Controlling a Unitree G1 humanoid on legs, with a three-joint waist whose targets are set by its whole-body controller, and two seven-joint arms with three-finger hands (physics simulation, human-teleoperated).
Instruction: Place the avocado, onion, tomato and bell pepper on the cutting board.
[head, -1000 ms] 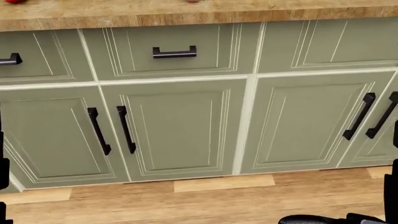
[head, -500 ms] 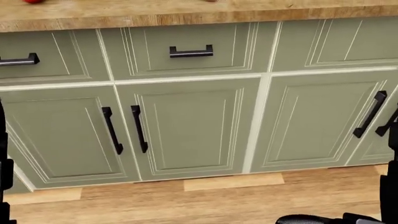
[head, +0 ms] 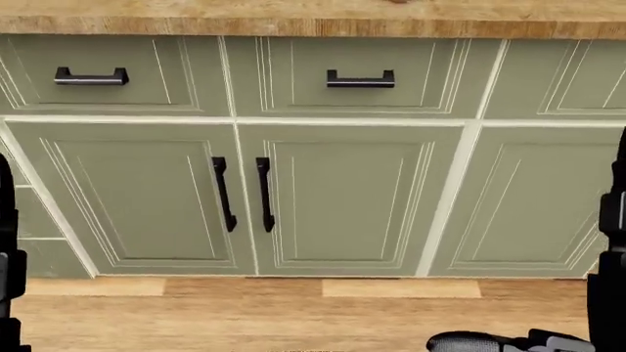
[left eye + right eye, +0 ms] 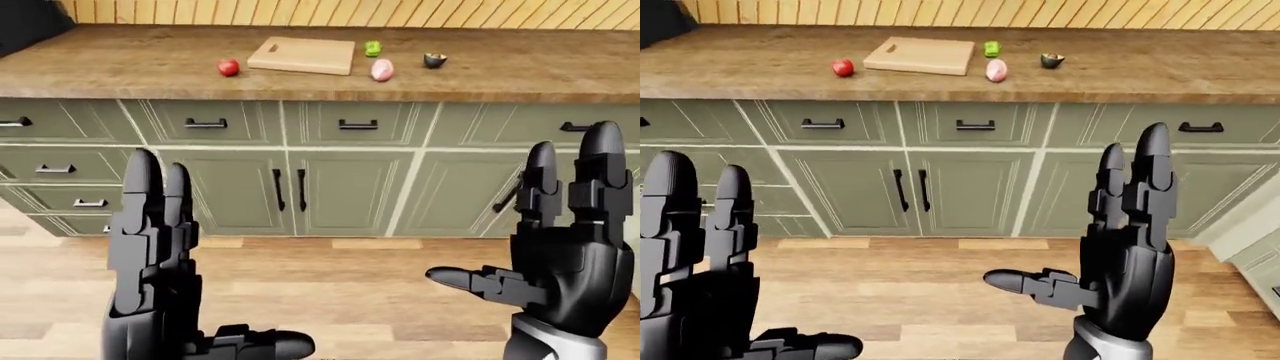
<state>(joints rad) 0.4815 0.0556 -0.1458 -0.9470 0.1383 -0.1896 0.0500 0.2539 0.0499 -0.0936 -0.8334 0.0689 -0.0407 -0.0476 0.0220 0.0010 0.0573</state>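
Your view has slid sideways along the sage-green cabinet fronts (image 3: 343, 198). In the head view the pair of black vertical door handles (image 3: 244, 194) now sits near the middle of the picture, where a second ago it lay well to the left, and the handles that showed at the right edge are gone. The cabinets do not move, so you are stepping or turning, and this seems to be squaring you up to the work.

The eye views show why that helps. The pale wooden cutting board (image 4: 302, 55) lies on the brown wooden countertop (image 4: 120, 67), almost straight above those door handles. The red tomato (image 4: 228, 67) sits just left of the board, apart from it. The green bell pepper (image 4: 372, 49) is just off the board's right edge. The pinkish onion (image 4: 382, 70) is right of the board and lower in the view. The dark halved avocado (image 4: 434, 60) lies furthest right. Nothing is on the board yet.

Your left hand (image 4: 160, 255) and right hand (image 4: 560, 247) are both raised, fingers spread straight and thumbs out sideways, holding nothing. Bare wood-plank floor (image 4: 350, 277) shows between you and the cabinets, so I judge you need to close in before any reach.
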